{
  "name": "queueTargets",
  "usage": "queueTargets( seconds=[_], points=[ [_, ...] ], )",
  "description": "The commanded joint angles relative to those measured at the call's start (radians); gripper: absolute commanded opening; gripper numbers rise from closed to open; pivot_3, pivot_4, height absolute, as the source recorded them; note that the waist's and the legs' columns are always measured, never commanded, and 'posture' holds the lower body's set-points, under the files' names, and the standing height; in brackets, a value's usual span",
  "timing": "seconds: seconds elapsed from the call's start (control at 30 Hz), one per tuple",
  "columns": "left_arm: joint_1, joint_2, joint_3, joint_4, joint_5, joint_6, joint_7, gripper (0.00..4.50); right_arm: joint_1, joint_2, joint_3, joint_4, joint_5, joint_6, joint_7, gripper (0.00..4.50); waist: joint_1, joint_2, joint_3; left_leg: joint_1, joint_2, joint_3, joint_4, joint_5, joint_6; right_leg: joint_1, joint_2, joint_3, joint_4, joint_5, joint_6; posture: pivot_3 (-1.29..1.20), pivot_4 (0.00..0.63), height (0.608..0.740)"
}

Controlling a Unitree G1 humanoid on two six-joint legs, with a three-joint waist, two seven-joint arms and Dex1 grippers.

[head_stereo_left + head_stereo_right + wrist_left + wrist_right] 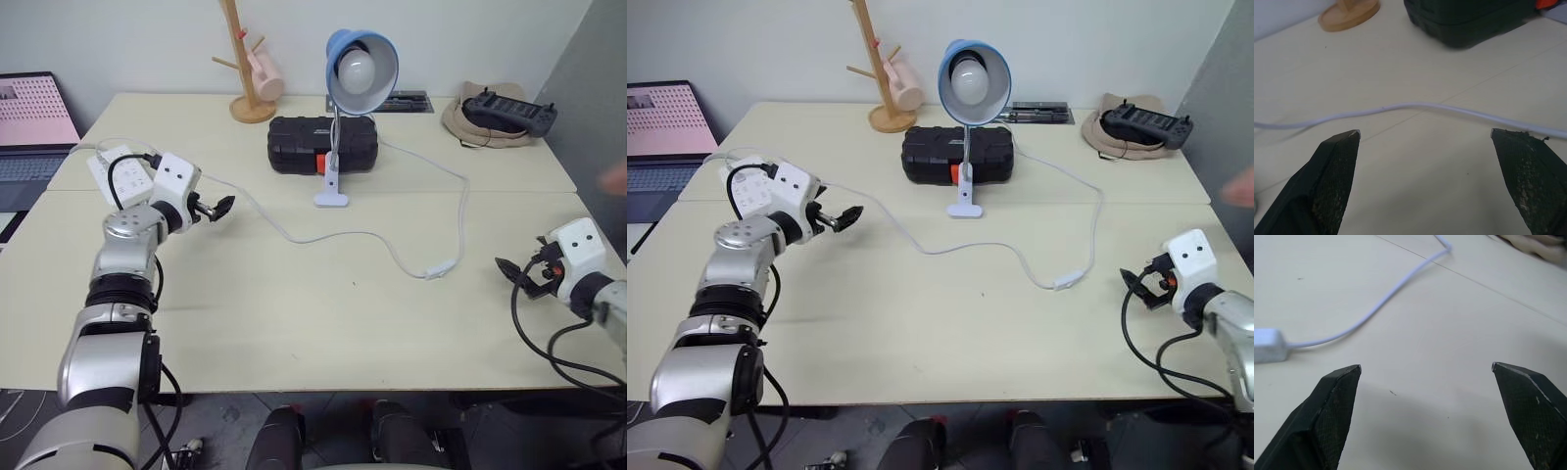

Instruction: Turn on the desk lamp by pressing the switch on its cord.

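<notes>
Beige table (294,323) is carrying the desk lamp (359,69) at the back centre, standing just in front of a black case (312,143), bulb unlit. The cord (294,233) is snaking from the power strip (116,171) across to the switch (440,268), lying right of centre. Left gripper (217,208) is hovering spread wide above the cord; right gripper (511,271) is gaping too, holding nothing, near the switch.

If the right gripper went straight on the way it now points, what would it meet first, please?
Probably the bare table top; the open right gripper points down toward it at a slant, with the switch off to the left, though depth is unclear.
</notes>
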Motion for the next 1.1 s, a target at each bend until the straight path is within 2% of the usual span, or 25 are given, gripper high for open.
queueTargets(
  seconds=[0.03,0.13,0.23,0.5,0.7,0.97,1.07,1.1],
  points=[
    [0.025,0.044,-0.041,-0.162,-0.039,0.061,-0.194,4.46,-0.052,-0.099,0.051,0.004,0.038,-0.093,0.228,4.50,-0.001,0.000,0.000,0.000,0.000,0.000,0.000,0.000,0.000,0.000,0.001,0.000,0.000,0.000,0.000,0.00,0.150,0.740],
    [0.084,0.071,-0.078,-0.332,-0.082,0.156,-0.336,4.46,-0.133,-0.145,0.129,0.077,0.014,-0.181,0.356,4.50,-0.004,0.000,0.000,0.001,0.001,0.000,0.000,0.000,0.000,0.001,0.002,0.000,0.000,0.000,0.000,0.00,0.150,0.740],
    [0.191,0.102,-0.137,-0.645,-0.181,0.302,-0.490,4.46,-0.301,-0.145,0.276,0.227,-0.052,-0.332,0.525,4.50,-0.009,0.000,0.000,0.001,0.002,0.000,0.000,0.000,0.000,0.001,0.001,0.001,0.000,0.000,0.000,0.00,0.150,0.740],
    [0.381,0.118,-0.177,-1.161,-0.374,0.540,-0.524,4.46,-0.543,-0.072,0.482,0.666,-0.236,-0.777,0.731,4.50,-0.012,0.001,0.001,0.000,0.005,-0.001,0.000,0.000,0.000,0.001,-0.001,0.001,-0.001,0.000,0.000,0.00,0.150,0.740],
    [0.374,0.110,-0.186,-1.199,-0.407,0.570,-0.505,4.46,-0.661,0.001,0.536,0.891,-0.311,-0.977,0.753,4.50,-0.013,0.001,0.001,0.003,0.005,0.000,0.001,0.000,0.000,0.002,-0.001,0.001,0.000,0.000,0.000,0.00,0.150,0.740],
    [0.359,0.103,-0.210,-1.183,-0.412,0.542,-0.520,4.46,-0.778,0.065,0.554,1.096,-0.374,-1.077,0.755,4.50,-0.018,0.001,0.001,0.003,0.005,-0.001,0.000,0.000,0.000,0.002,-0.001,0.002,0.000,0.000,-0.001,0.00,0.150,0.740],
    [0.361,0.105,-0.212,-1.187,-0.414,0.539,-0.518,4.50,-0.791,0.065,0.556,1.134,-0.386,-1.100,0.766,4.01,-0.018,0.001,0.001,0.003,0.004,-0.001,0.000,0.000,0.000,0.002,-0.001,0.002,0.000,0.000,-0.001,0.00,0.150,0.740],
    [0.362,0.105,-0.213,-1.188,-0.415,0.538,-0.518,4.50,-0.794,0.064,0.554,1.145,-0.388,-1.106,0.767,3.71,-0.018,0.001,0.001,0.003,0.004,-0.001,0.000,0.000,0.000,0.002,-0.001,0.002,0.000,0.000,-0.001,0.00,0.150,0.740]
  ],
)
